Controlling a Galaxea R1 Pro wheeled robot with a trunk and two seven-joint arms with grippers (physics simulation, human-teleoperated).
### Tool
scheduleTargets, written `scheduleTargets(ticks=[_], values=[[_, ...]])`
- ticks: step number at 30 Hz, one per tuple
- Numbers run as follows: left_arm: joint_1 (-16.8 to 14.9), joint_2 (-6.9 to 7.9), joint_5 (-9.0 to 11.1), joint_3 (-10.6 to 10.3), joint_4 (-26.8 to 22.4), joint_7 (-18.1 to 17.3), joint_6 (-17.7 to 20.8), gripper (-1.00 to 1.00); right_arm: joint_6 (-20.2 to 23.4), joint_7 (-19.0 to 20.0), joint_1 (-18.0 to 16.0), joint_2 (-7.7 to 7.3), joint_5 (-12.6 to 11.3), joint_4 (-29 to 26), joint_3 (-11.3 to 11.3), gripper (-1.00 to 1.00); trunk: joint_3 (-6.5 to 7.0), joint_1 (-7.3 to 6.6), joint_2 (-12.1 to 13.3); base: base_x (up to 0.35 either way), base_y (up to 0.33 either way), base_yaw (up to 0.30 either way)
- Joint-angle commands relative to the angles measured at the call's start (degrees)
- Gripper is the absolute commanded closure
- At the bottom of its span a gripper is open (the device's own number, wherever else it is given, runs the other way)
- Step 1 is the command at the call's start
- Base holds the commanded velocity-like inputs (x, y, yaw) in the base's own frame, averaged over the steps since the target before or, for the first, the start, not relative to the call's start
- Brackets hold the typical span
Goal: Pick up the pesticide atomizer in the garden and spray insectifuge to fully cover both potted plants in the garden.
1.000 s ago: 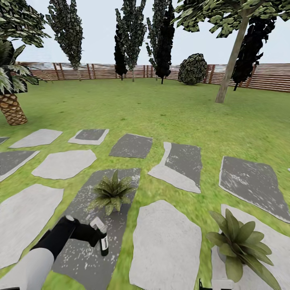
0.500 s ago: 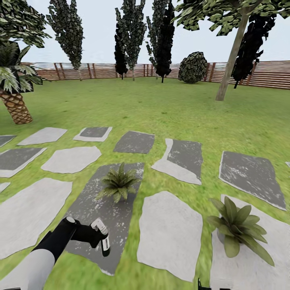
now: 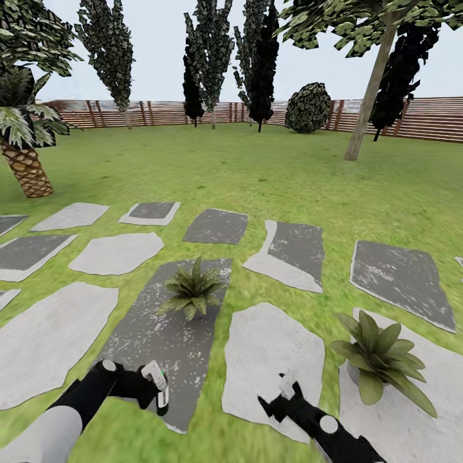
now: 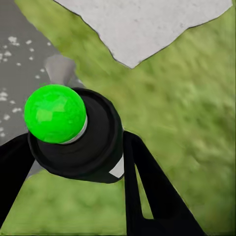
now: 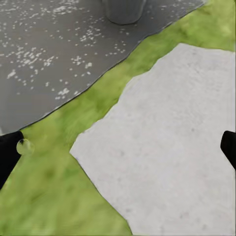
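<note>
The left claw (image 3: 153, 386) is clamped on the atomizer (image 3: 158, 388), which hangs from it over the near edge of a dark stone (image 3: 167, 334), green top up and dark body pointing down. In the left wrist view a bright green ball (image 4: 55, 113) sits on the atomizer's round black end (image 4: 78, 142), pinched between the two black fingers (image 4: 147, 187), with grass (image 4: 187, 123) below.

Ahead of the left claw, further along the same dark stone, stands one plant (image 3: 191, 290). The right claw (image 3: 283, 399) is low over a pale stone (image 3: 270, 360) with its fingers spread apart and nothing between them; in its wrist view the fingertips (image 5: 9, 152) sit at opposite edges. The second plant (image 3: 379, 355) stands to the right of the right claw, near it, on another pale stone (image 3: 411, 424)
</note>
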Motion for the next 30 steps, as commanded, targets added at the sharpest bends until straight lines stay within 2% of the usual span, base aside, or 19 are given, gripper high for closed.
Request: scheduleTargets(ticks=[1, 2, 3, 5, 6, 8, 12, 15, 16, 17, 18, 23, 27, 30], values=[[-0.03, -0.26, -1.65, 0.04, 0.26, -0.41, 0.29, 1.0, 1.66, 3.72, -1.78, 0.0, 2.77, -1.5, -0.02, -1.0, -0.06, -0.01, -0.02, 0.0, 0.0, 0.0], [-0.03, -0.43, -2.66, -0.28, 0.39, -0.39, 0.29, 1.0, 2.56, 6.21, -2.59, 0.01, 3.82, -2.45, -0.02, -1.0, -0.06, -0.01, -0.02, 0.0, 0.0, 0.0], [-0.03, -0.72, -4.82, -0.97, 0.53, -0.46, 0.38, 1.0, 3.7, 11.86, -3.64, -0.01, 5.22, -4.31, -0.01, -1.0, -0.06, -0.01, -0.02, 0.0, 0.0, 0.0], [-0.14, -1.48, -6.99, -2.4, 0.67, -0.67, 0.69, 1.0, 4.37, 17.79, -5.09, -0.05, 6.22, -6.39, -0.01, -1.0, -0.06, -0.01, -0.02, 0.0, 0.0, 0.0], [-0.2, -1.57, -7.29, -2.91, 0.68, -0.76, 0.77, 1.0, 4.41, 18.29, -5.41, -0.02, 6.36, -6.55, -0.01, -1.0, -0.06, -0.01, -0.02, 0.0, 0.0, 0.0], [-0.3, -1.63, -7.87, -4.38, 0.7, -1.58, 1.46, 1.0, 4.51, 18.99, -5.96, 0.02, 8.59, -6.77, 0.06, -1.0, -0.06, -0.01, -0.02, 0.0, 0.0, 0.0], [-0.37, -1.72, -8.86, -4.85, 0.71, -3.31, 5.54, 1.0, 4.54, 19.51, -6.14, 0.46, 13.3, -6.74, 0.15, -1.0, -0.06, -0.01, -0.02, 0.0, 0.0, 0.0], [-0.4, -2.03, -10.13, -4.85, 0.66, -5.14, 6.18, 1.0, 4.6, 22.14, -6.16, 0.69, 15.62, -6.81, 0.16, -1.0, -0.06, -0.01, -0.02, 0.0, 0.0, 0.0], [-0.45, -2.52, -11.06, -4.85, 0.64, -5.64, 6.28, 1.0, 4.63, 24.56, -6.18, 0.8, 16.3, -6.94, 0.22, -1.0, -0.06, -0.01, -0.02, 0.0, 0.0, 0.0], [-0.46, -2.72, -11.57, -4.81, 0.63, -5.77, 6.33, 1.0, 4.65, 25.34, -6.19, 0.85, 16.46, -7.04, 0.23, -1.0, -0.06, -0.01, -0.02, 0.0, 0.0, 0.0], [-0.46, -3.04, -12.21, -4.79, 0.63, -5.87, 6.38, 1.0, 4.66, 26.05, -6.19, 0.97, 16.63, -7.35, 0.24, 1.0, -0.06, -0.01, -0.02, 0.0, 0.0, 0.0], [-0.45, -4.77, -13.25, -4.79, 0.65, -6.2, 6.44, 1.0, 4.93, 26.99, -6.2, 1.65, 17.01, -8.22, 0.25, 1.0, -0.06, -0.01, -0.02, 0.0, 0.0, 0.0], [-0.39, -6.12, -13.43, -4.84, 0.64, -6.15, 8.17, 1.0, 8.95, 30.73, -6.2, 2.78, 18.58, -10.21, 0.25, 1.0, -0.06, -0.01, -0.02, 0.0, 0.0, 0.0], [-0.39, -6.92, -13.53, -4.78, 0.62, -5.96, 8.85, 1.0, 9.86, 31.36, -6.2, 3.15, 18.73, -11.54, 0.25, 1.0, -0.06, -0.01, -0.02, 0.0, 0.0, 0.0]])
